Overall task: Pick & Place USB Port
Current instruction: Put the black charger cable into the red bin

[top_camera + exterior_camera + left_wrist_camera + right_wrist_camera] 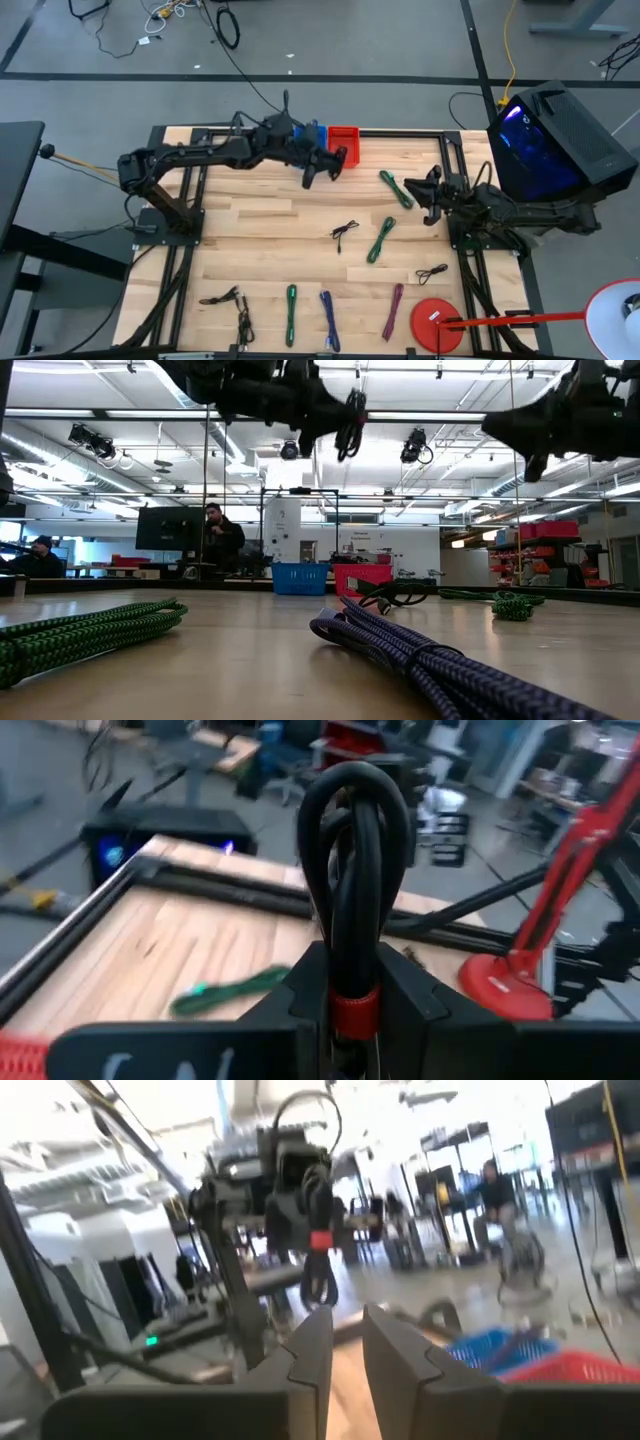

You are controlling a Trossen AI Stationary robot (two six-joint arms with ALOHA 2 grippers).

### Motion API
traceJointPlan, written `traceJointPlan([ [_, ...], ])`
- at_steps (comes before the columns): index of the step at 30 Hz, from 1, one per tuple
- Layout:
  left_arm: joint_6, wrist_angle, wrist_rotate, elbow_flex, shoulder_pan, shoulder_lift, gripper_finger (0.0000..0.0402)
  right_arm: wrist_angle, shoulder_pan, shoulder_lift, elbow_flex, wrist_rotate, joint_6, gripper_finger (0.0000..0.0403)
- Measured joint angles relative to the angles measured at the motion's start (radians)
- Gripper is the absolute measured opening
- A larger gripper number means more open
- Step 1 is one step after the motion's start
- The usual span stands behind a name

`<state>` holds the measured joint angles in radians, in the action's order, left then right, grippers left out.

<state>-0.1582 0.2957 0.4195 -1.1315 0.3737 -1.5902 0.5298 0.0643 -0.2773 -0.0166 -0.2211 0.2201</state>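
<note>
Above the table's far edge, beside the red bin (343, 140) and blue bin (314, 135), the left gripper (322, 168) held a coiled black cable (355, 870), its fingers clamped on the red-banded neck while the loop dangled free. I judged that loop (loosely bundled) could swing and catch a bin rim, or slip from so narrow a hold. Off to the right side, the right gripper (432, 200) was moving with fingers nearly together, holding nothing. Green cords (381, 240), a purple one (329, 320) and a red lamp base (436, 324) lay well apart, obstructing nothing.
</note>
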Motion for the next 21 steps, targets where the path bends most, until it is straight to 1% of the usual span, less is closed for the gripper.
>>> traceJointPlan([
  [2, -0.002, 0.031, -0.004, 0.000, -0.014, 0.000, 0.0056, 0.058, 0.000, -0.046, -0.005, -0.003, -0.025, 0.0063],
  [4, -0.003, 0.072, -0.007, 0.000, -0.030, 0.000, 0.0056, 0.064, 0.000, -0.106, -0.028, -0.025, -0.030, 0.0063],
  [6, 0.007, 0.090, -0.008, 0.000, -0.049, 0.000, 0.0056, 0.064, 0.000, -0.181, -0.070, -0.023, -0.027, 0.0063],
  [9, 0.020, 0.115, -0.013, 0.000, -0.076, 0.000, 0.0056, 0.100, 0.000, -0.310, -0.180, 0.027, -0.086, 0.0063],
  [14, 0.039, 0.130, -0.046, 0.000, -0.107, 0.000, 0.0056, 0.081, 0.000, -0.515, -0.360, 0.021, -0.219, 0.0063],
  [18, 0.040, 0.152, -0.050, 0.000, -0.134, 0.000, 0.0056, 0.080, 0.000, -0.663, -0.472, 0.057, -0.249, 0.0064],
  [21, 0.055, 0.153, -0.047, 0.000, -0.150, 0.000, 0.0056, 0.080, 0.001, -0.747, -0.536, 0.074, -0.271, 0.0067],
])
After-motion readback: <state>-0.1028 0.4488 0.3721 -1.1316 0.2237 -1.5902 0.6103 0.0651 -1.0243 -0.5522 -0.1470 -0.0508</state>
